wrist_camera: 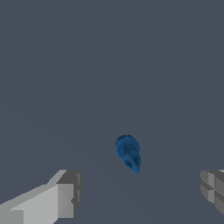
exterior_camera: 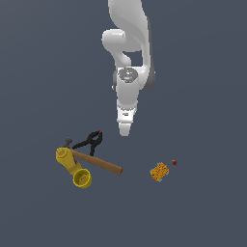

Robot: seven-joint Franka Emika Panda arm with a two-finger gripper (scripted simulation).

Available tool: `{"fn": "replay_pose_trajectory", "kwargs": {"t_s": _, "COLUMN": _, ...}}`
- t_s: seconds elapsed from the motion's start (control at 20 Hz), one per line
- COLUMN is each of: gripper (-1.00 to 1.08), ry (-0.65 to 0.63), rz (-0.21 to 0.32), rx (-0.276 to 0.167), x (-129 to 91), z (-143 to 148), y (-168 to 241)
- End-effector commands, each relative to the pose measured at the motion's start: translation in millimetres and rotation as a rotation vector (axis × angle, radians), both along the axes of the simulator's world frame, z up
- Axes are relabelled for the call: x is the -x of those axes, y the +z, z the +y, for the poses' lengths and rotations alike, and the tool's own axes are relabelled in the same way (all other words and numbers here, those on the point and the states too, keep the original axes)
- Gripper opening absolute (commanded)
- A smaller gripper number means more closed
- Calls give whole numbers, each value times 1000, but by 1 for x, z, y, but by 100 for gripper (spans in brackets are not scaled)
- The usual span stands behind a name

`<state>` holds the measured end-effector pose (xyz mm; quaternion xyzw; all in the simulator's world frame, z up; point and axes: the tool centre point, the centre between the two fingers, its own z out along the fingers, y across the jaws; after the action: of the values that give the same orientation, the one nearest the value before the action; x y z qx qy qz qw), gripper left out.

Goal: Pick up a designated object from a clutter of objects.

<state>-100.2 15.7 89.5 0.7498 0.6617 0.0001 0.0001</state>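
Approach stage: the pincer (wrist_camera: 138,192), fingers spread wide and holding nothing, hovers above the dark-blue teardrop piece (wrist_camera: 128,152) lying between them; descent, closure and lift remain.

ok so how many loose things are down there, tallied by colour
yellow: 1, the pitcher
wood-handled: 1, the hammer
black: 1, the red-tipped clamp
orange: 1, the block
red: 1, the speck
blue: 1, the teardrop piece, wrist view only
total: 6
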Motion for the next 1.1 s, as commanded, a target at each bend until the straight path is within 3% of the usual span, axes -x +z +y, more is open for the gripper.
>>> {"fn": "replay_pose_trajectory", "kwargs": {"t_s": 0.0, "gripper": 100, "ry": 1, "rz": 1, "rx": 0, "x": 0, "z": 0, "y": -5}}
{"fn": "replay_pose_trajectory", "kwargs": {"t_s": 0.75, "gripper": 100, "ry": 4, "rz": 1, "rx": 0, "x": 0, "z": 0, "y": -47}}
{"fn": "replay_pose_trajectory", "kwargs": {"t_s": 0.8, "gripper": -100, "ry": 4, "rz": 1, "rx": 0, "x": 0, "z": 0, "y": -47}}
{"fn": "replay_pose_trajectory", "kwargs": {"t_s": 1.05, "gripper": -100, "ry": 4, "rz": 1, "rx": 0, "x": 0, "z": 0, "y": -47}}
